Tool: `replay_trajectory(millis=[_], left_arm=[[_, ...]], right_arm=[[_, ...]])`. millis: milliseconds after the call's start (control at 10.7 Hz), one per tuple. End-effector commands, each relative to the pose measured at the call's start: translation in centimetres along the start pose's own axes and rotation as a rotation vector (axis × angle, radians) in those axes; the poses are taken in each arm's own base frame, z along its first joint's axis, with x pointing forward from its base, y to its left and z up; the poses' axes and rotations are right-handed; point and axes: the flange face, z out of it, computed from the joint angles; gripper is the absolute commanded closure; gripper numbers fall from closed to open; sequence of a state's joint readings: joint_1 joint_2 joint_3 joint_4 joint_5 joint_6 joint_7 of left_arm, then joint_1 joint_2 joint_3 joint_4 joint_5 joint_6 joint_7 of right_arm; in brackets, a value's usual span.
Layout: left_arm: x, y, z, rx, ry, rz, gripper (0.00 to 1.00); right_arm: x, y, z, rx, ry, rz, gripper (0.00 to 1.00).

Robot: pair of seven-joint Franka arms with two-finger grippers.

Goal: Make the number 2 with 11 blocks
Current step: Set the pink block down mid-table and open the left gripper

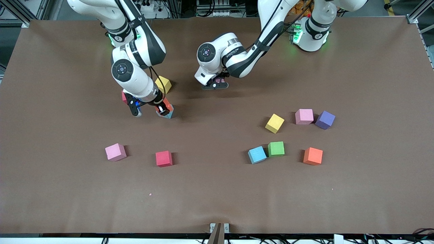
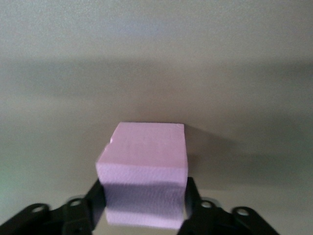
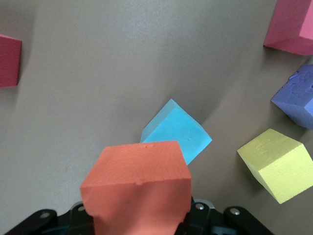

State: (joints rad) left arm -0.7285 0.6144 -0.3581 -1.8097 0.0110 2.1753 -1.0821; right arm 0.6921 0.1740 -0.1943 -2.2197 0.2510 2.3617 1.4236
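I see the right gripper (image 3: 139, 218) clamped on an orange block (image 3: 139, 183) over a light blue block (image 3: 178, 132); the left gripper (image 2: 144, 205) brackets a pink block (image 2: 144, 171), grip uncertain, at twelve o'clock on the table (image 1: 217, 196).

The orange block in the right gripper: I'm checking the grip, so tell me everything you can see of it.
The orange block is a matte, foam-looking cube with slightly dented faces. The right gripper is shut on it, fingers on two sides, the block tilted. It is held over a light blue block; how far above, and whether they touch, cannot be told.
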Motion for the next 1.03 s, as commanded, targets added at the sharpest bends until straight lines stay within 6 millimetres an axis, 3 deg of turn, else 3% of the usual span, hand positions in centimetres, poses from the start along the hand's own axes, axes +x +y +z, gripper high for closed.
replay_trajectory(millis=[0,186,373,559,652,839,932], left_arm=[[0.6,-0.1,-2.6,-0.004,0.04,0.009,0.0],[2.6,-2.9,-7.2,0.028,0.073,-0.021,0.0],[7.0,-8.3,-12.1,0.032,0.074,-0.099,0.0],[11.9,-14.8,-15.3,0.025,0.06,-0.217,0.0],[14.3,-18.9,-16.7,0.016,0.06,-0.22,0.0],[18.0,-26.5,-17.1,0.005,0.051,-0.083,0.0],[19.2,-29.1,-17.1,0.005,0.052,-0.059,0.0]], right_arm=[[-0.4,-0.6,-0.3,0.0,-0.008,0.022,0.63],[-0.9,-0.8,-0.5,0.006,-0.009,0.049,0.63],[-2.9,-0.7,0.0,-0.004,-0.007,0.08,0.63],[-7.5,0.4,1.9,-0.04,0.004,0.123,0.64],[-9.0,1.1,2.6,-0.054,0.011,0.167,0.64],[-12.4,2.4,4.3,-0.069,0.028,0.232,0.64],[-14.0,3.3,5.1,-0.068,0.035,0.264,0.65]])
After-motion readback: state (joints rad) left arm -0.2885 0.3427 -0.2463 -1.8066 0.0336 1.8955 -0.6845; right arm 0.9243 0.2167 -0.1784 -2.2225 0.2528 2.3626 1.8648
